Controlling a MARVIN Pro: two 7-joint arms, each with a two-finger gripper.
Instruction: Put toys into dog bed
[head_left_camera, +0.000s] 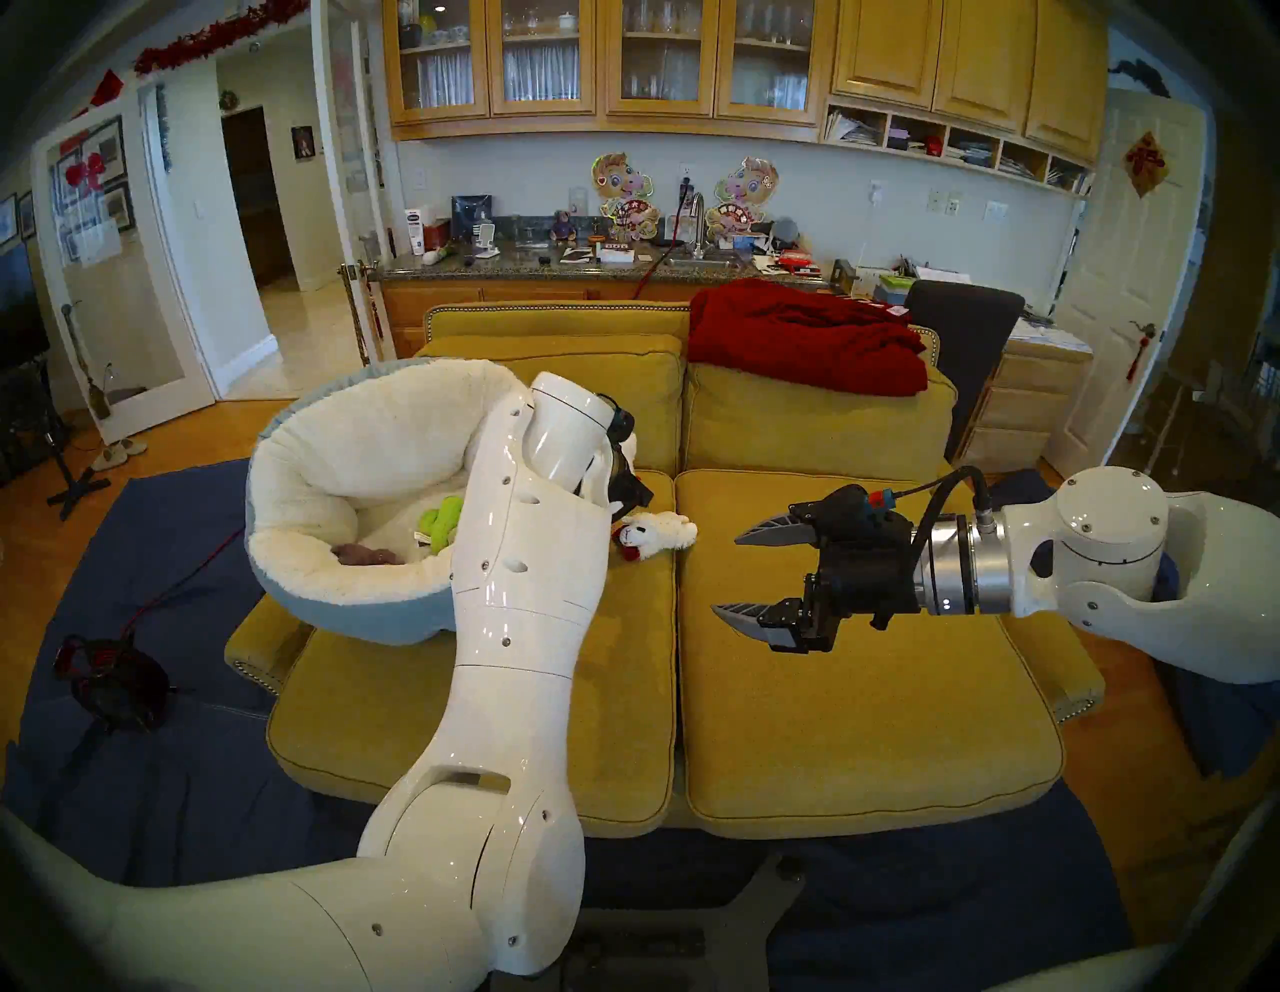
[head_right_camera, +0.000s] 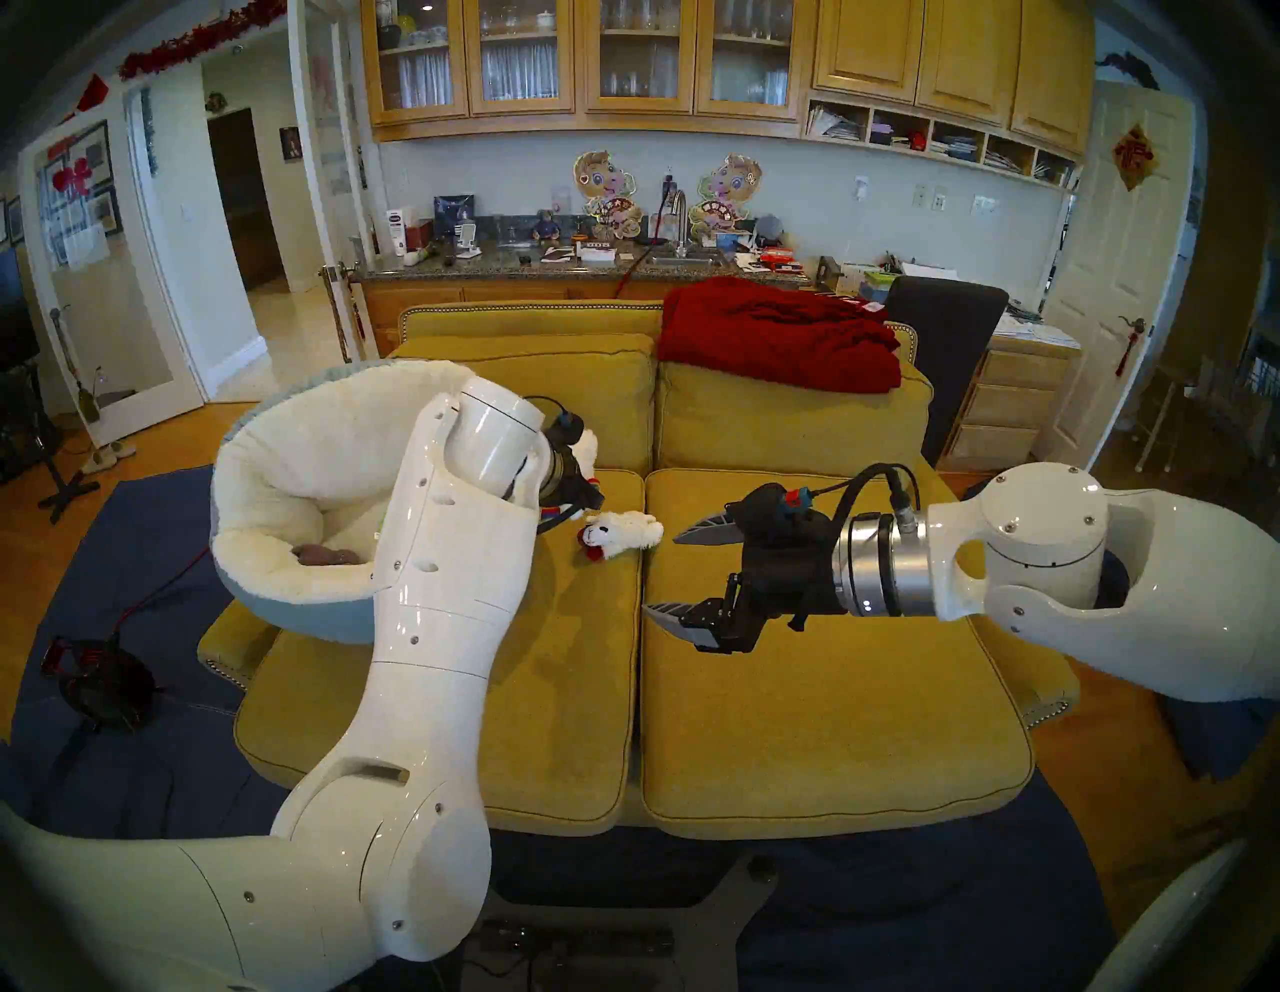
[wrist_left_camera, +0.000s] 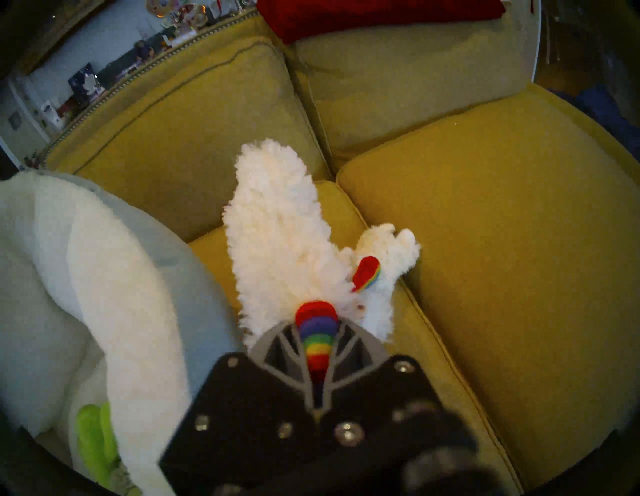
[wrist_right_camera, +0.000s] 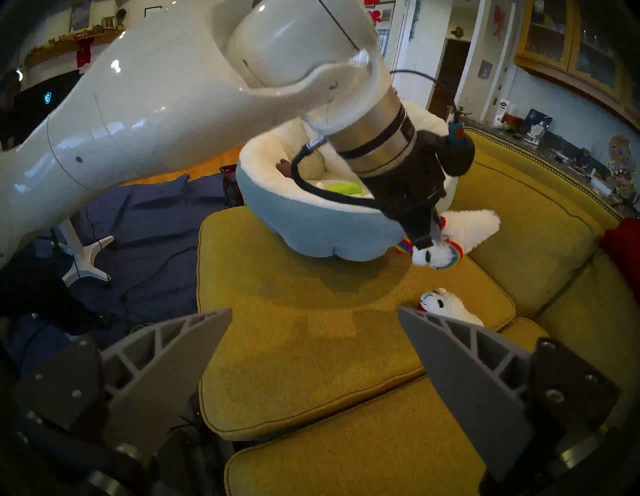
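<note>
The rainbow lamb (wrist_left_camera: 277, 235) hangs in the left end effector (wrist_left_camera: 317, 343), clamped by a rainbow ear; in the left wrist view its long axis runs from frame centre toward the top. It is held above the sofa (head_left_camera: 866, 693), just beside the bed (head_left_camera: 332, 596). The plain lamb (head_left_camera: 654, 535) lies mid-frame on the seat, head toward frame left. The cactus (head_left_camera: 443, 521) and purple toy (head_left_camera: 363, 554) lie inside the bed. The right end effector (head_left_camera: 741, 573) is spread wide, empty.

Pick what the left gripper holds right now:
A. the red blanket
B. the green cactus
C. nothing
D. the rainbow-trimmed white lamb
D: the left gripper is shut on the rainbow-trimmed lamb, clamping its striped ear, held beside the dog bed.
</note>
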